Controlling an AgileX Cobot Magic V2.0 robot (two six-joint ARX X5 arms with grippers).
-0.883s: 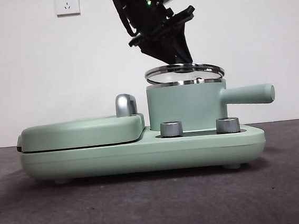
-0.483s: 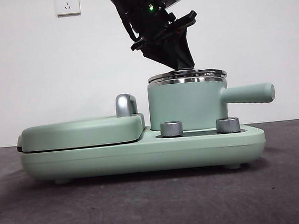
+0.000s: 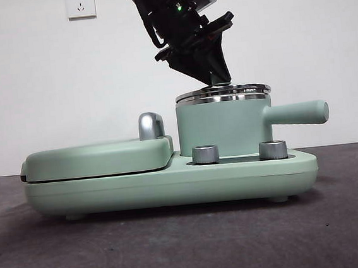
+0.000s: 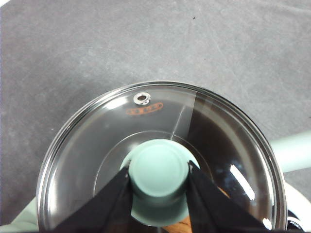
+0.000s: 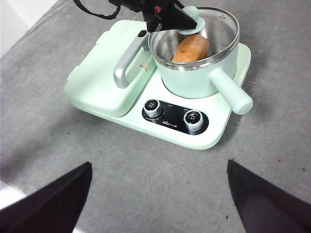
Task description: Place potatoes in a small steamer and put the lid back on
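The small steamer, a mint-green pot with a stubby side handle, stands on the right of the appliance base. The glass lid lies flat on its steel rim. My left gripper comes down from above and is shut on the lid's green knob, with a jaw touching each side. The right wrist view shows the orange-brown potato inside the pot through the glass lid. My right gripper is open and empty, high above the table in front of the appliance.
The flat mint-green grill cover with its chrome handle lies closed left of the pot. Two steel dials sit on the base in front of the pot. Dark grey table all around.
The lid, held tilted just above the pot one second ago, has come down flat onto the rim. The left gripper has stayed on the knob. The right arm has not moved.
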